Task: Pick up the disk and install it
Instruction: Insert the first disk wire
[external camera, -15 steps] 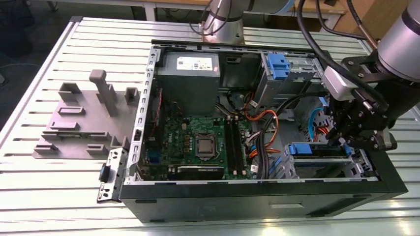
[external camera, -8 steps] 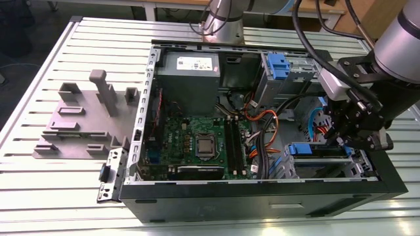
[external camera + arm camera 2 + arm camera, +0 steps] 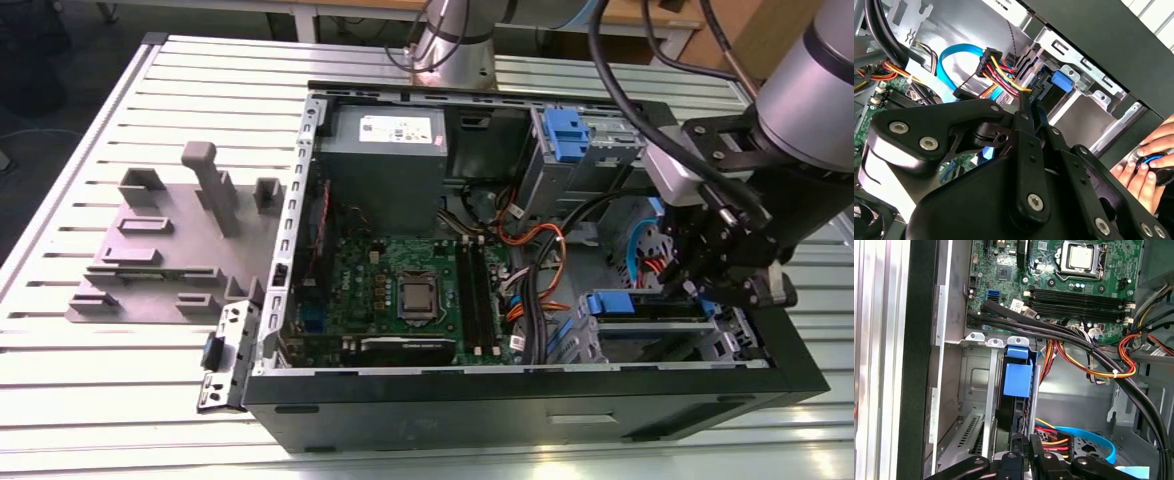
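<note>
Disk in bright blue plastic carrier [image 3: 1017, 380] sits edge-on in the silver drive cage [image 3: 974, 390], seemingly mostly inserted; black gripper [image 3: 1024, 452] just behind it, finger state unclear.

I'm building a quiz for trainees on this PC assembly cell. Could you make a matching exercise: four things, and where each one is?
Things:
1. gripper
2. grey box with white sticker
3. grey plastic fixture
4. person's hand

Places:
A. on the slatted table, outside the computer case, on the exterior view's left
B. inside the case, over the drive cage
C. at the case's far end, beyond the green motherboard
D. past the case's black wall, on a round black-and-blue object

Pairs: 1-B, 2-C, 3-A, 4-D
</note>
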Controlling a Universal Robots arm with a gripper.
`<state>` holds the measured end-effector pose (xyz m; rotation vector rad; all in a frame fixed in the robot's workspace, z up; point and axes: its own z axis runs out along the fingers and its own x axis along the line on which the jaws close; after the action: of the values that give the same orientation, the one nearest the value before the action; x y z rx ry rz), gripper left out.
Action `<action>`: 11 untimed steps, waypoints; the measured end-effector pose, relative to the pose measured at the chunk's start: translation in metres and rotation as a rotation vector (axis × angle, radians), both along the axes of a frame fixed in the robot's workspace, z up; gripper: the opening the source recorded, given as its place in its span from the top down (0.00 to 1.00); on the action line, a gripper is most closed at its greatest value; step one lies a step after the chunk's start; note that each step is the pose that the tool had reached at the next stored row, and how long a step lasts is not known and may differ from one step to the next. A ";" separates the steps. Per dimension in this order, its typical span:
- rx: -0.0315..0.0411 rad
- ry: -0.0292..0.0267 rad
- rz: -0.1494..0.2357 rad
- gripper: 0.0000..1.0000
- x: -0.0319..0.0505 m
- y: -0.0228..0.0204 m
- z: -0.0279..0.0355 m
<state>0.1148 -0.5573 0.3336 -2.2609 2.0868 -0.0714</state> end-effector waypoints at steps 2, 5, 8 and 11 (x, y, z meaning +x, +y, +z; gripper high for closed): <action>0.0000 0.0000 -0.012 0.82 0.0000 -0.0007 0.0000; 0.0000 0.0000 -0.027 0.82 0.0000 -0.0013 0.0000; 0.0000 -0.0007 -0.028 0.82 0.0001 -0.0014 0.0000; 0.0000 -0.0030 -0.028 0.82 0.0000 -0.0018 -0.0003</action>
<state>0.1148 -0.5591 0.3333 -2.2303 2.1174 -0.0761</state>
